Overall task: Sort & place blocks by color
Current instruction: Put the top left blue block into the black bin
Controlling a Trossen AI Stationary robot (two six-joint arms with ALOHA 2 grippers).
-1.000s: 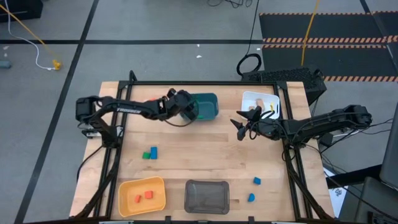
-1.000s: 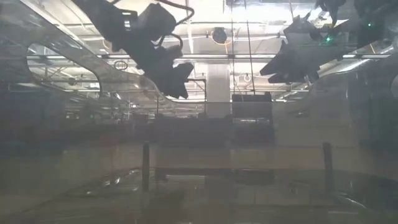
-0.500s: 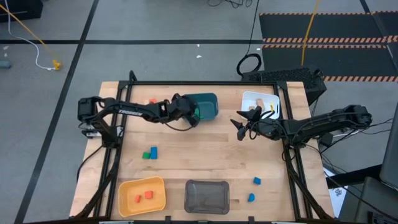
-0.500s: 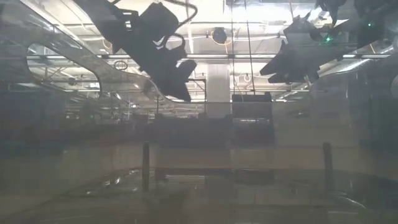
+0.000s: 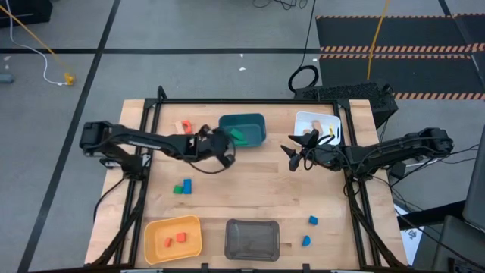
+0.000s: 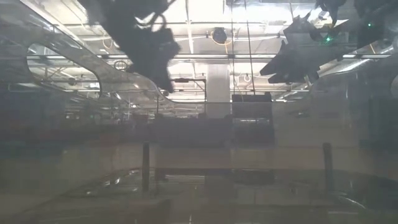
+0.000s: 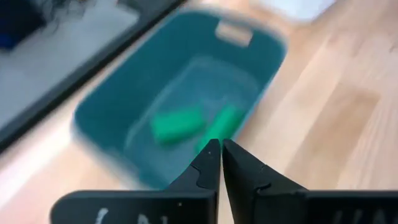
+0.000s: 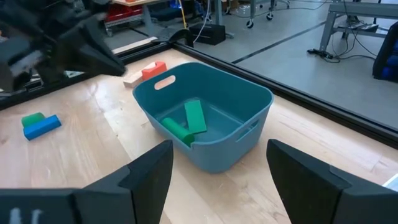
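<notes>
- Two green blocks (image 8: 186,123), elongated, lie inside the teal bin (image 8: 252,102).
- Two red-orange blocks (image 5: 176,240) in the yellow bin (image 5: 153,230).
- My left pincer (image 7: 221,149): closed, empty.
- My right pincer (image 8: 214,163): open, empty.

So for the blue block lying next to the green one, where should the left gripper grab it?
Likely from straight above, pinching the blue block across its narrow width. It lies flat, touching the green block at one end, so keep the fingers off that end. The left gripper, shut, is nearest.

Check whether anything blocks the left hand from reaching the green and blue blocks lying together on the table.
Nothing visible does. The left hand hovers beside the teal bin, and only bare wood lies between it and the green block and blue block.
</notes>
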